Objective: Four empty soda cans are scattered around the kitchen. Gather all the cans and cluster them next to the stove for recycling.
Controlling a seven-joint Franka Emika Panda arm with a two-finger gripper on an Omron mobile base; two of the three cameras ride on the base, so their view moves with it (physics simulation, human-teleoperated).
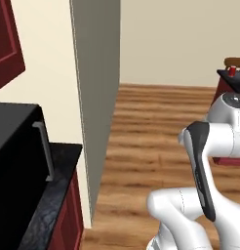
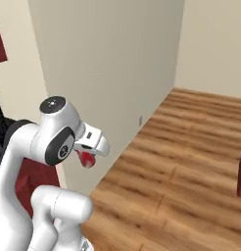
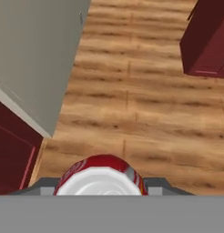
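Soda can [image 3: 101,175], a red one, sits pinched in my gripper [image 2: 88,156], high above the wood floor [image 3: 141,104]. I think I am carrying it now. No stove is ahead, just a grey wall [image 2: 108,73]. Dropping it off comes later.

The microwave [image 1: 17,161] stands on the counter [image 1: 53,205] at the left, with a cabinet [image 1: 70,215] under it and another cabinet [image 1: 7,44] above, on the wall. Just right of the counter a wall panel [image 1: 95,97] comes forward. Behind and right of it lies the floor [image 1: 151,132]. Far right on the floor stands an island [image 1: 229,88] (something small sits on top, I cannot tell what). The can [image 3: 101,175] sits between the jaws of the gripper [image 2: 88,156], above the floor, near the panel.
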